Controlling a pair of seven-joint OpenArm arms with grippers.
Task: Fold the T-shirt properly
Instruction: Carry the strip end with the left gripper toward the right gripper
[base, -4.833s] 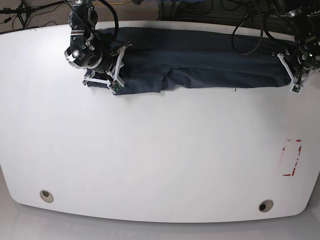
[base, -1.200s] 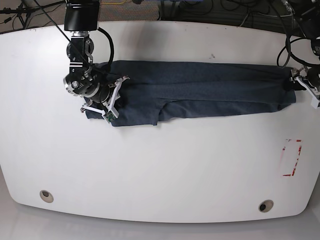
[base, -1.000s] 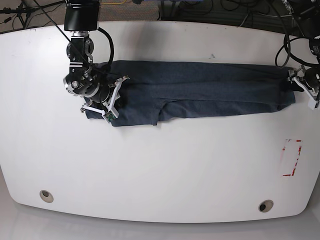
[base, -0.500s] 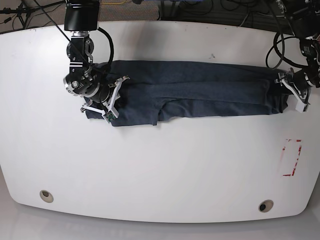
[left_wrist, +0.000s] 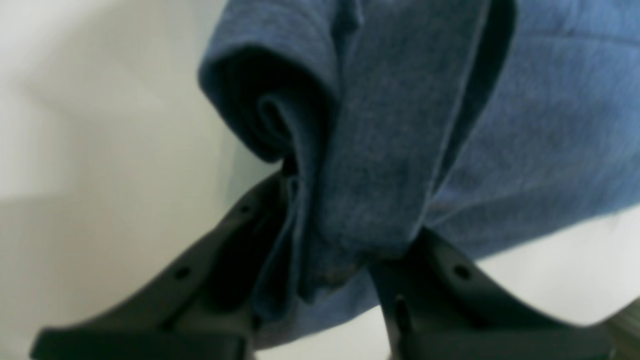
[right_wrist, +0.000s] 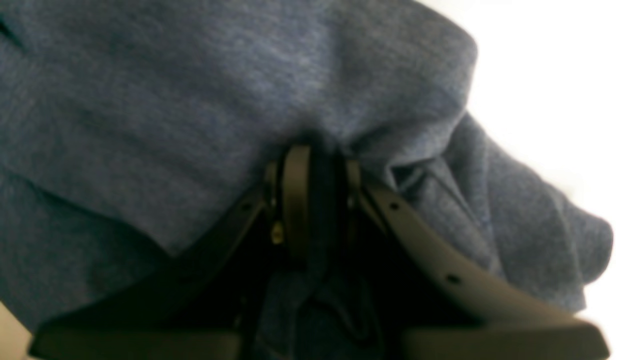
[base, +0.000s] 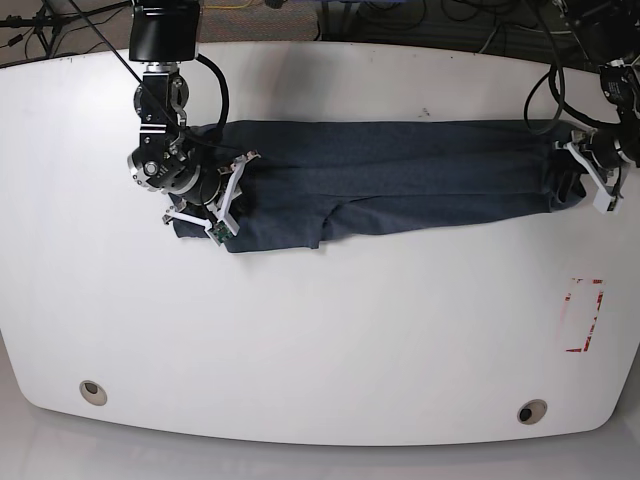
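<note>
The T-shirt (base: 400, 180) lies as a long dark navy strip across the far half of the white table (base: 320, 330). At the strip's left end, my right gripper (base: 222, 195) is shut on the cloth; its wrist view shows the fingertips (right_wrist: 295, 190) nipped together with fabric (right_wrist: 150, 100) bunched over them. My left gripper (base: 583, 172) holds the strip's right end. In the left wrist view, a thick rolled fold of the shirt (left_wrist: 380, 150) sits squeezed between the black fingers (left_wrist: 450, 285). No lettering or tag shows.
A red-outlined rectangle (base: 582, 315) is marked on the table near its right edge. Two round holes (base: 92, 391) (base: 531, 411) sit near the front edge. Cables (base: 400, 20) lie behind the table's far edge.
The left gripper has moved in over the shirt's right end and closed on it, shifting that end slightly toward the far edge. The right gripper and the left end have moved nearer the table's front edge.
</note>
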